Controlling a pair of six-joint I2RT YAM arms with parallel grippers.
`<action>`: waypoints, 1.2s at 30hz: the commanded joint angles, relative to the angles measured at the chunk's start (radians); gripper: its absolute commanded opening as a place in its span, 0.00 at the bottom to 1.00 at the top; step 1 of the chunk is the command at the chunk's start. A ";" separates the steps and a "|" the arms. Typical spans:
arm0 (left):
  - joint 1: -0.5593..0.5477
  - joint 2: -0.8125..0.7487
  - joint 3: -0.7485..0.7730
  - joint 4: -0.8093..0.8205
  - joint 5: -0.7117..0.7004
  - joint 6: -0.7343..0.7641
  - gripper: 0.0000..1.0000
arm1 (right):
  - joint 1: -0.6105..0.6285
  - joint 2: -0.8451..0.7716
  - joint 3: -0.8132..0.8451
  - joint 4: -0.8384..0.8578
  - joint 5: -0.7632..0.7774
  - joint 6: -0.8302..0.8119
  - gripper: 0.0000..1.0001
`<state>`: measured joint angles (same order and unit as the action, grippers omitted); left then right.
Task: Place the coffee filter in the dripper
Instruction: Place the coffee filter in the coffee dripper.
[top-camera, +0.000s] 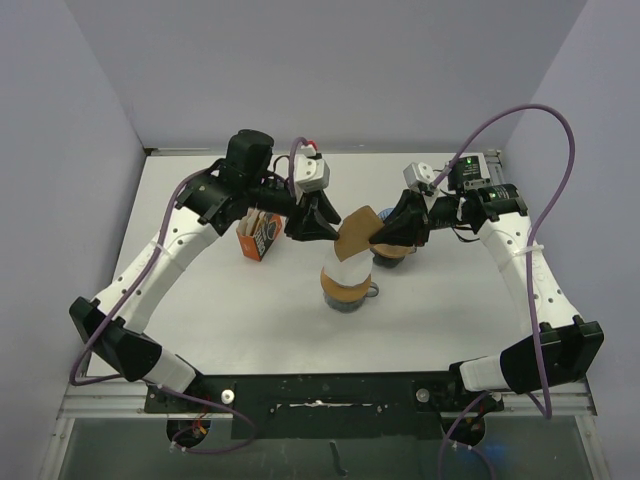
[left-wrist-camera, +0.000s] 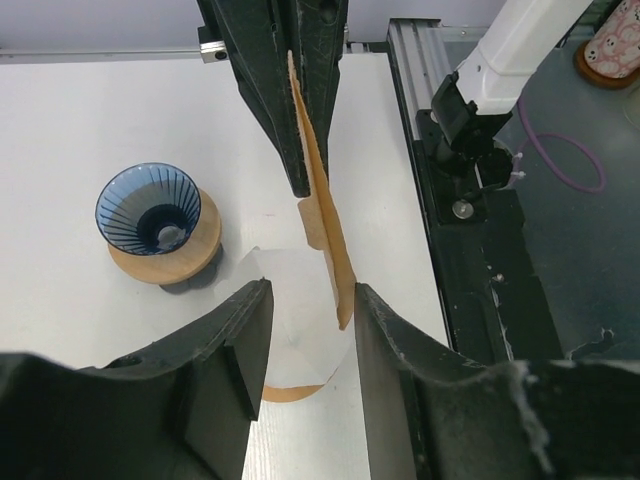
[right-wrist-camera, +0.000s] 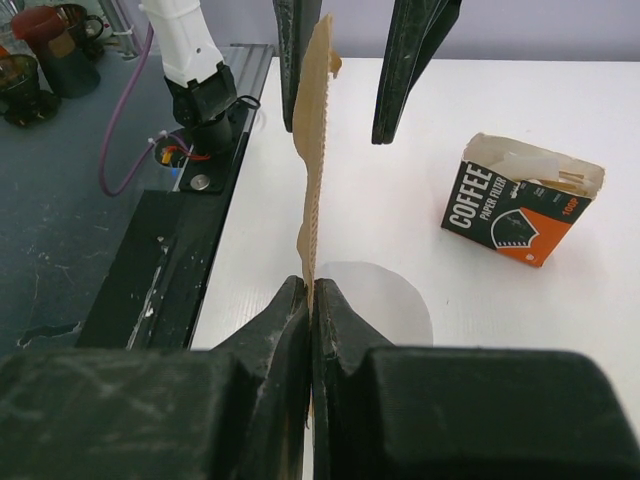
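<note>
The right pincer (right-wrist-camera: 311, 290) pinches the coffee filter (right-wrist-camera: 314, 150) over the middle of the counter (top-camera: 250, 335). The left pincer (left-wrist-camera: 310, 300) stands spread around it. Better to open the filter into a cone before lowering it into the dripper (left-wrist-camera: 160, 215).

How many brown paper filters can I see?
1 filter, held aloft, pinched in the right tool, the left tool straddling its edge. More may hide inside the filter box.
</note>
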<state>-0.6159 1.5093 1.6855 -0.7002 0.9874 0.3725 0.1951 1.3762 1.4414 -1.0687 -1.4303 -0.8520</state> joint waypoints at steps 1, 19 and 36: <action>-0.002 0.005 0.026 0.048 -0.006 -0.011 0.34 | -0.002 -0.027 0.024 0.029 -0.019 0.014 0.00; 0.011 0.005 0.022 0.045 0.029 -0.007 0.21 | 0.000 -0.034 0.007 0.023 -0.024 0.002 0.00; 0.018 0.016 0.014 0.086 0.020 -0.040 0.30 | 0.003 -0.041 0.006 0.013 -0.043 -0.008 0.00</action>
<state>-0.5995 1.5192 1.6855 -0.6758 0.9928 0.3492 0.1951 1.3724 1.4410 -1.0630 -1.4330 -0.8528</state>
